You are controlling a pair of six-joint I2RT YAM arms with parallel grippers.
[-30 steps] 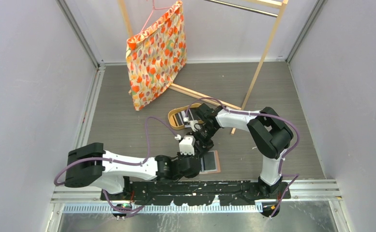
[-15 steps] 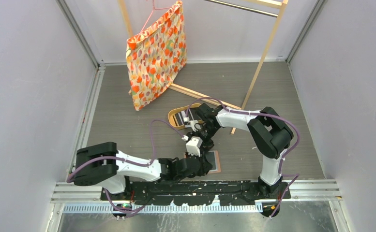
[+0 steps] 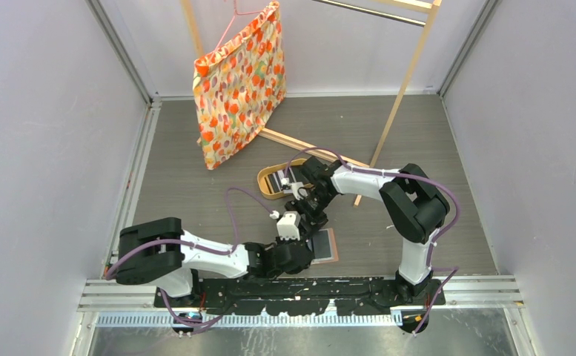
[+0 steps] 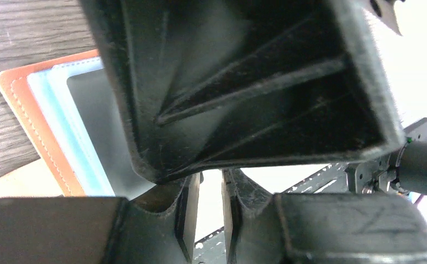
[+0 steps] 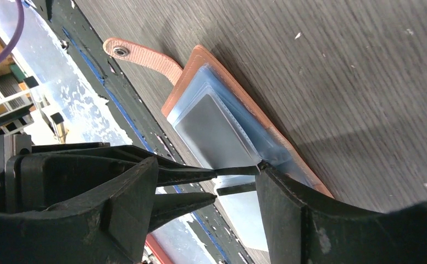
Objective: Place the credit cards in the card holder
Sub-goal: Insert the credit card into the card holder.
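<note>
The salmon card holder [image 3: 328, 247] lies open on the table near the arm bases, its snap tab [image 5: 139, 55] stretched flat. A grey card shows inside its clear pocket [image 5: 211, 132]. My right gripper [image 5: 236, 181] hangs just above the pocket's mouth, part open, with a thin dark credit card [image 5: 237, 171] seen edge-on between its fingers. My left gripper [image 4: 211, 212] is low beside the card holder [image 4: 40, 126], its jaws a narrow slit apart with nothing in them. The right gripper's dark body fills most of the left wrist view. In the top view both grippers [image 3: 310, 215] crowd over the wallet.
An oval wooden tray [image 3: 264, 182] holding more cards [image 3: 276, 180] sits just behind the grippers. A floral bag [image 3: 239, 81] hangs from a wooden rack [image 3: 399, 96] at the back. The metal base rail [image 3: 307, 285] runs close in front of the wallet.
The left arm's elbow has swung right and its wrist shifted slightly right, then back a little. The right gripper has stayed over the wallet with the card.
</note>
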